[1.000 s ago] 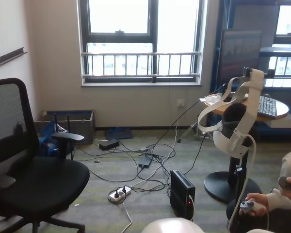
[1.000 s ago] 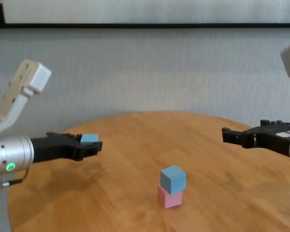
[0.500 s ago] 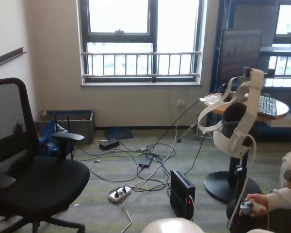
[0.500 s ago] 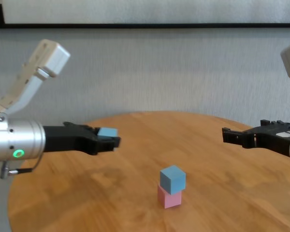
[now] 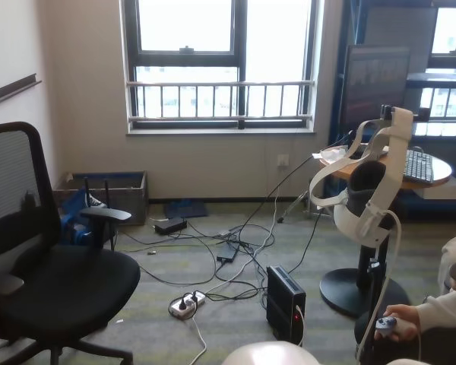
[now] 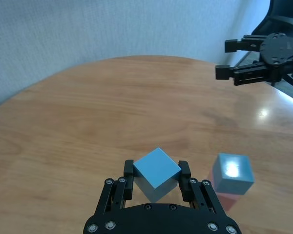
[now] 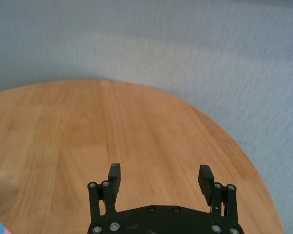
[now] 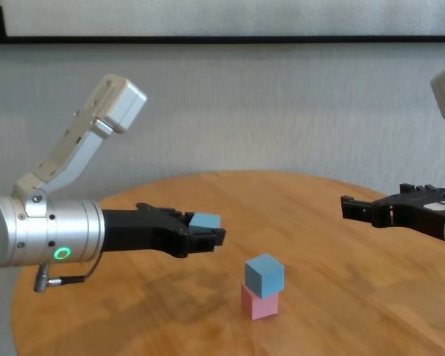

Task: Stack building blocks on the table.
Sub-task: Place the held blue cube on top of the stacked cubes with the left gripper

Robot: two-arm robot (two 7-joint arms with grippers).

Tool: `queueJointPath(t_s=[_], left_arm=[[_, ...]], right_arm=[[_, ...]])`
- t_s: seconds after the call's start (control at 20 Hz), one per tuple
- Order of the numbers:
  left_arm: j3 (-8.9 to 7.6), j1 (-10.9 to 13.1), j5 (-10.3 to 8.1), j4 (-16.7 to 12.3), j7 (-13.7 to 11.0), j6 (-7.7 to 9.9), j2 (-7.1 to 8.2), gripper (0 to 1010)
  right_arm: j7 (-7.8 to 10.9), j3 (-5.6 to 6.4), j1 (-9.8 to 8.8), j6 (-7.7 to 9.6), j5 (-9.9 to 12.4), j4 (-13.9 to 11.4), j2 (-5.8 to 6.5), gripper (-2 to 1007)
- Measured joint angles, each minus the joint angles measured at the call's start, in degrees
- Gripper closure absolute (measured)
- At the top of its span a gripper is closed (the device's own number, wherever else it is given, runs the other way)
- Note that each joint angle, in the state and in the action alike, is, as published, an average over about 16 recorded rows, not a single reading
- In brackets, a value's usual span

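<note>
On the round wooden table [image 8: 341, 245] a light blue block [image 8: 265, 275] sits on a pale pink block [image 8: 260, 303], slightly turned. My left gripper [image 8: 208, 236] hangs above the table to the left of this stack, shut on a second light blue block [image 8: 205, 221]. In the left wrist view that held block [image 6: 156, 173] sits between the fingers [image 6: 184, 171], with the stack's top block [image 6: 232, 173] off to one side and below. My right gripper [image 8: 346, 207] hovers open and empty over the table's right side; the right wrist view shows its gripper [image 7: 160, 176] with only bare tabletop [image 7: 88, 126] between the fingers.
A grey wall stands behind the table [image 8: 230, 104]. The head view looks across a room with an office chair [image 5: 38, 266], floor cables [image 5: 228, 258] and a stand [image 5: 368, 198]; the table does not appear there. The right gripper [image 6: 256, 58] shows far off in the left wrist view.
My left gripper has carried the light blue block rightward, toward the stack. The right gripper and the stack have stayed put.
</note>
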Motion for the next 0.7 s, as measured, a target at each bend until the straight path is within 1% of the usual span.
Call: queueJointPath(t_s=[0.35, 0.7], left_arm=[[0.39, 1.09, -0.88, -3.34, 0.12, 0.84, 0.89, 450], [0.67, 2.09, -2.28, -6.69, -0.13, 1.34, 1.78, 450]], right_arm=[[0.00, 0.00, 0.00, 0.00, 0.00, 0.00, 0.00, 0], [0.00, 0.00, 0.00, 0.00, 0.00, 0.00, 0.00, 0]])
